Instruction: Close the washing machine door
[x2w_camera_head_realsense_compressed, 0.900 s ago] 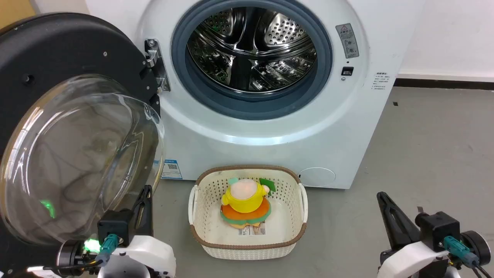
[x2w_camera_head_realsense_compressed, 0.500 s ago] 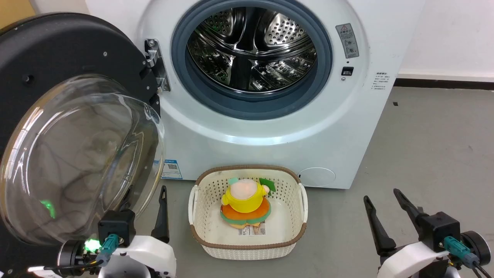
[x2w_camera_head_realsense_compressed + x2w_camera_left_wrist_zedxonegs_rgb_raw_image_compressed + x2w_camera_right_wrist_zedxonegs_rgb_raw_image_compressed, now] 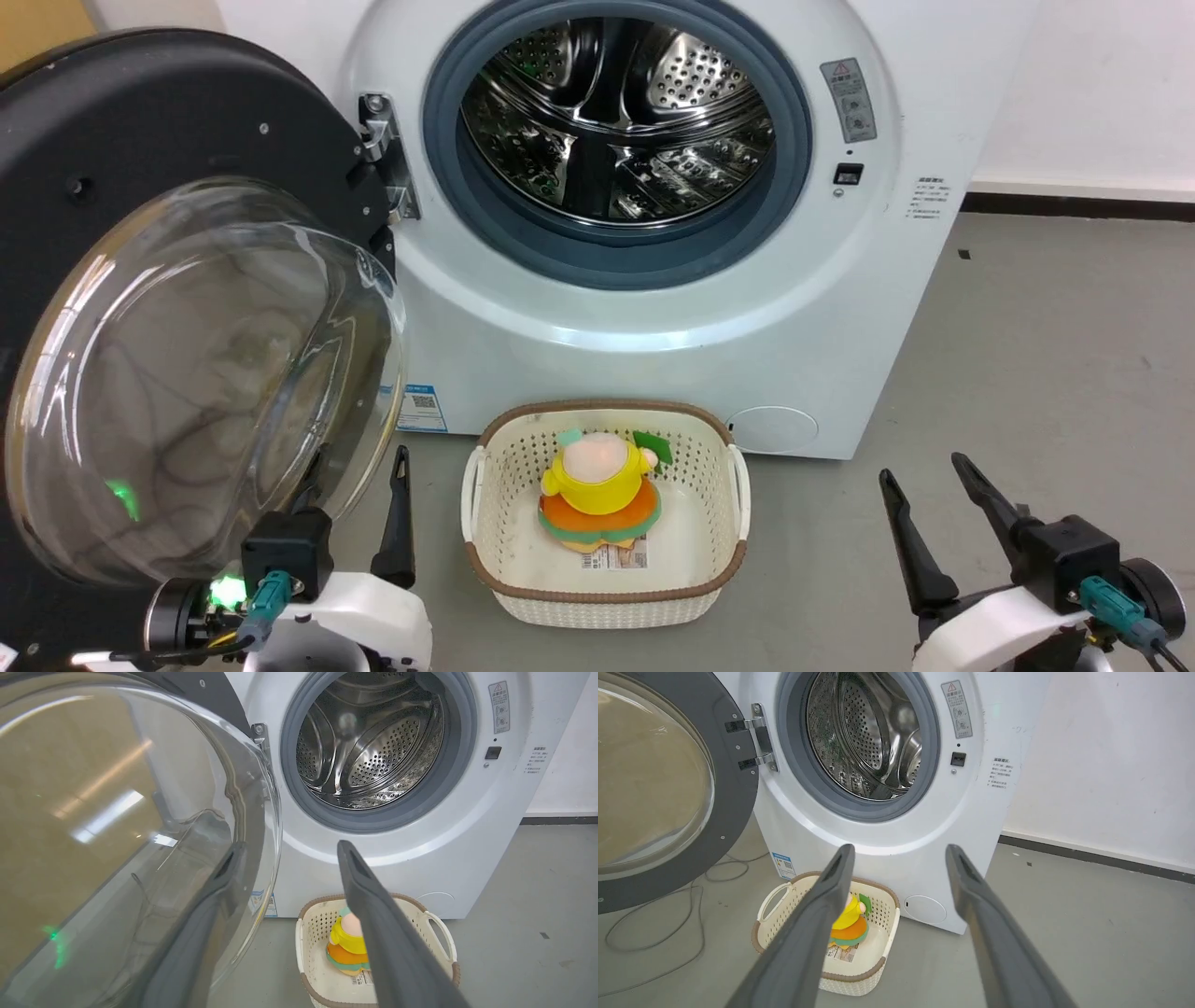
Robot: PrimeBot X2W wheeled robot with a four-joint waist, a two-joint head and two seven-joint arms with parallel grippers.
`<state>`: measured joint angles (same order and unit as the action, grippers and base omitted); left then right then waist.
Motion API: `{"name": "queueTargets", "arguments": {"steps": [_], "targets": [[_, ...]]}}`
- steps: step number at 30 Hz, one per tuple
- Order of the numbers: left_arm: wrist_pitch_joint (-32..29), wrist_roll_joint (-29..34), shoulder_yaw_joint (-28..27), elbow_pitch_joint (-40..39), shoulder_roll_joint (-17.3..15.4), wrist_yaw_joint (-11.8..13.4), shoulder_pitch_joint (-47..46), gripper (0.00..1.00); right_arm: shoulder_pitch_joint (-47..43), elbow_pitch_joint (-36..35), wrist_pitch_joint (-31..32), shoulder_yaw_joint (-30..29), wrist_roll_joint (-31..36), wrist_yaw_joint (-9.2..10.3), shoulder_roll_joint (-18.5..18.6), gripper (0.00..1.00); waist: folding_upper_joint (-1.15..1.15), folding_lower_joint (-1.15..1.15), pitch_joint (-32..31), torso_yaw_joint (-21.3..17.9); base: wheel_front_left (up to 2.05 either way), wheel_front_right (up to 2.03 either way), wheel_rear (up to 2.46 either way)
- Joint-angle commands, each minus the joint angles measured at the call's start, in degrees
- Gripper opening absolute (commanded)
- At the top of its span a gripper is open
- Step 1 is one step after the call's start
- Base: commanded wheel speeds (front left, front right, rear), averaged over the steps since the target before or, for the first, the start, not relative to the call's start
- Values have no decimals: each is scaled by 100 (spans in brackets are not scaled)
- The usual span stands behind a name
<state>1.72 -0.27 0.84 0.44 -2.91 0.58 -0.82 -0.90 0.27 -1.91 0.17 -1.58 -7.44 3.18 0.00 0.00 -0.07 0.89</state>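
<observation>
Nearest, at 7 o'clock in the head view, the left claw (image 3: pixel 359 462) is released, its two dark fingers spread wide. One finger stands clear over the floor (image 3: pixel 1027 373). The other shows through the lower edge of the door's glass bowl, and whether it touches the glass cannot be told. At 5 o'clock the right claw (image 3: pixel 922 469) is also released, fingers apart and grasping nothing, well clear of everything else.

Between the claws, at 6 o'clock, a cream perforated basket (image 3: pixel 504 448) sits on the floor just in front of the machine, with a yellow-and-orange soft toy (image 3: pixel 597 485) lying inside it.

From 8 to 10 o'clock stands the washing machine door (image 3: pixel 140 121), swung fully open, its black rim ringing the bulging glass. It hangs from a metal hinge (image 3: pixel 387 177) at its right edge.

Farther back, at 12 o'clock, is the white washing machine (image 3: pixel 653 308). Its grey gasket (image 3: pixel 794 168) rings the open mouth and the perforated steel drum (image 3: pixel 616 112) is in plain view. A small blue sticker (image 3: pixel 422 408) sits low on the front, just left of the basket.
</observation>
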Motion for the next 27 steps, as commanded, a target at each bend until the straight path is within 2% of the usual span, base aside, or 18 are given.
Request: {"name": "queueTargets", "arguments": {"steps": [1, 12, 27], "targets": [[63, -34, 5, 10, -1, 31, 44, 100, -41, 8, -47, 10, -38, -1, 11, 100, 0, 0, -2, 20, 0, 0, 0], [195, -58, 33, 14, -5, 56, 69, 100, -79, 11, -179, 63, -120, -1, 33, 100, 0, 0, -25, 310, 0, 0, 0], [375, -85, 54, 12, -18, 95, 124, 100, -134, 36, -358, 137, -242, -2, 60, 100, 0, 0, -81, 923, 0, 0, 0]]}}
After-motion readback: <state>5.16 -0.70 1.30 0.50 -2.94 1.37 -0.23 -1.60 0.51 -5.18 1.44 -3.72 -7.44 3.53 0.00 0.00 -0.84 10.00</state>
